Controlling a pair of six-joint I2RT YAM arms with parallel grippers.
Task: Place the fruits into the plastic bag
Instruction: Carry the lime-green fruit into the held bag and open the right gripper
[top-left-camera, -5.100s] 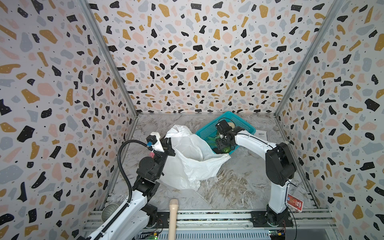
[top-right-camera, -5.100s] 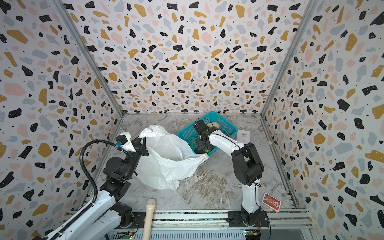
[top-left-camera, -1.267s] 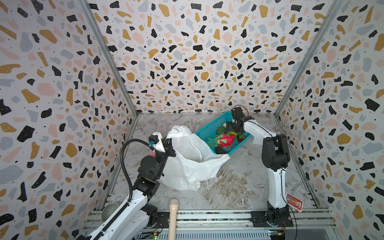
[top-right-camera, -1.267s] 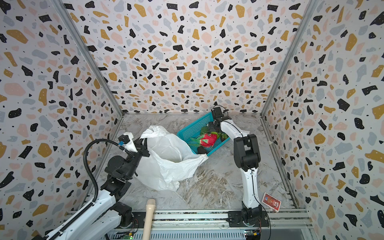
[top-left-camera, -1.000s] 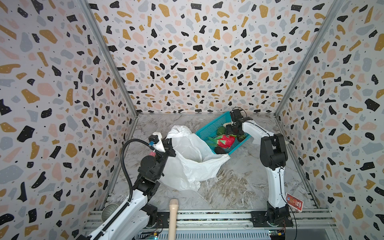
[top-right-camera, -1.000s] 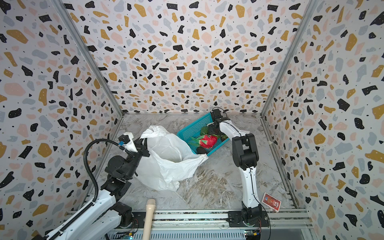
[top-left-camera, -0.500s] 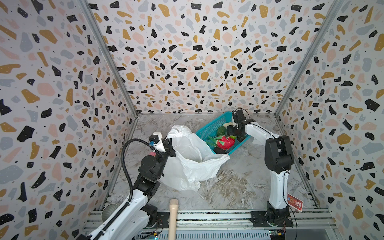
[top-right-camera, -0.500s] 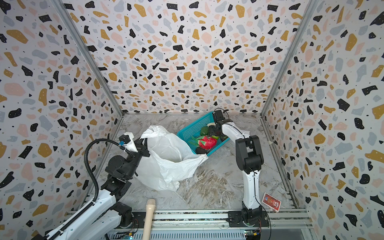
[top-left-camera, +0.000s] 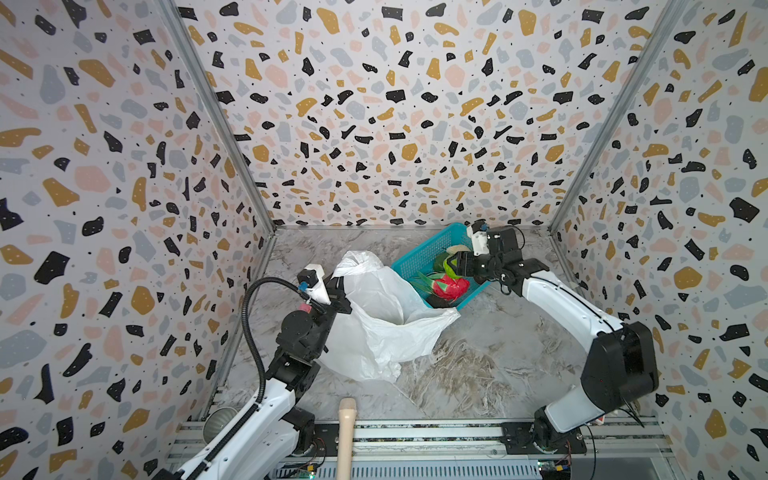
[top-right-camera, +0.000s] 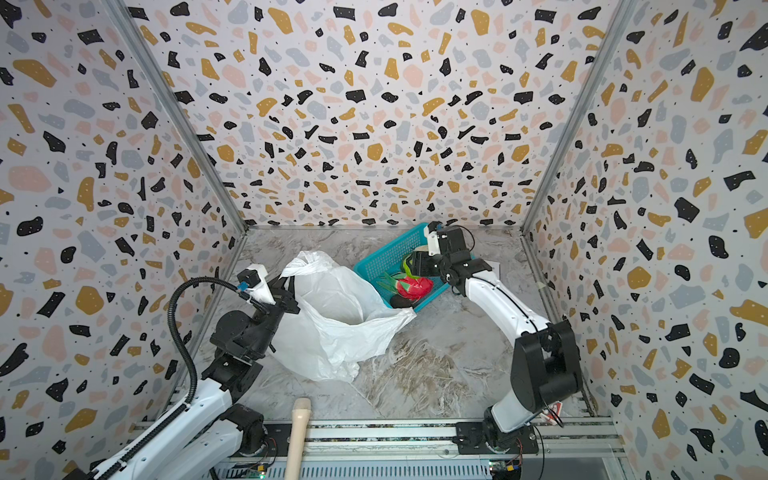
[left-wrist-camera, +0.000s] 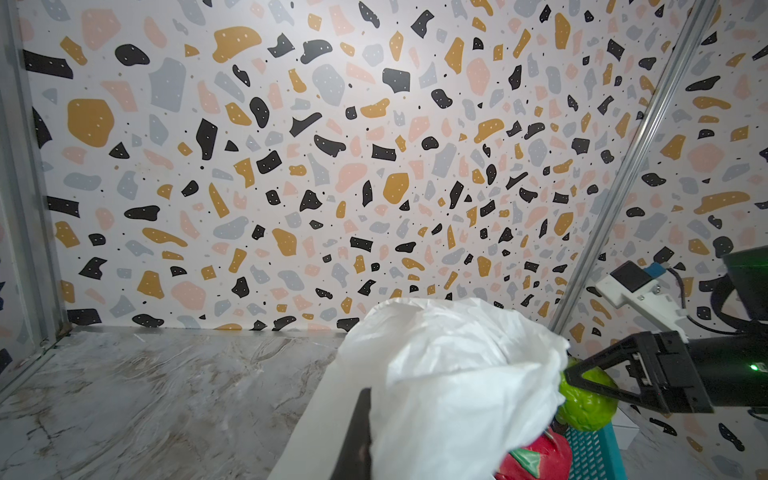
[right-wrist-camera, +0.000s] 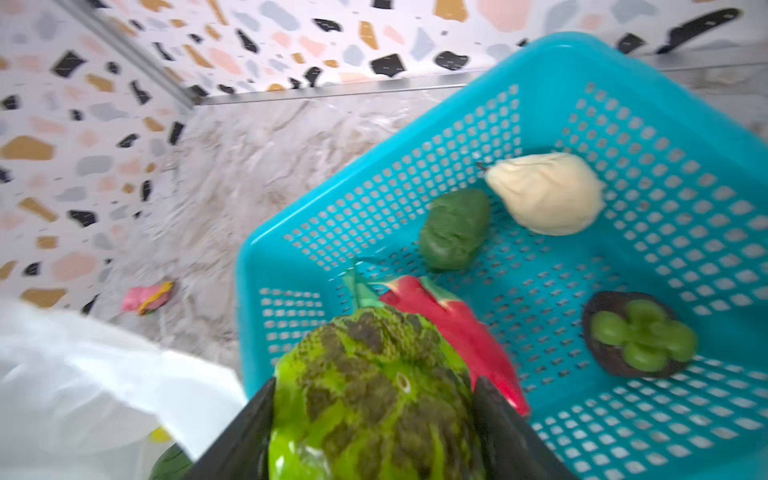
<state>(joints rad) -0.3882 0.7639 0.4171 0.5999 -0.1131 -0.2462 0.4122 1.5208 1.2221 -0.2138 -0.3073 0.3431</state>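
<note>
one fruit in transit | right gripper (top-left-camera: 459, 264) clamped on green bumpy fruit (right-wrist-camera: 370, 374), lifted almost straight up from teal basket (top-left-camera: 419, 253) middle, now above it | left gripper (top-left-camera: 338, 291) clenched on plastic bag (top-left-camera: 386, 324) rim | meaning: drop into bag likely next; dragon fruit (top-left-camera: 451, 286) waits in basket

The plastic bag (top-left-camera: 386, 328) lies on the desk (top-left-camera: 490, 374), left of centre. The basket (top-left-camera: 415, 257) stands just behind and right of it, against its rim, near the back wall. In the basket lie the dragon fruit (top-left-camera: 453, 286) and, farther back, a lumpy piece (right-wrist-camera: 544, 193). Over the basket, a bumpy fruit (right-wrist-camera: 374, 395) sits between the right pincer's (top-right-camera: 415, 262) fingers.
</note>
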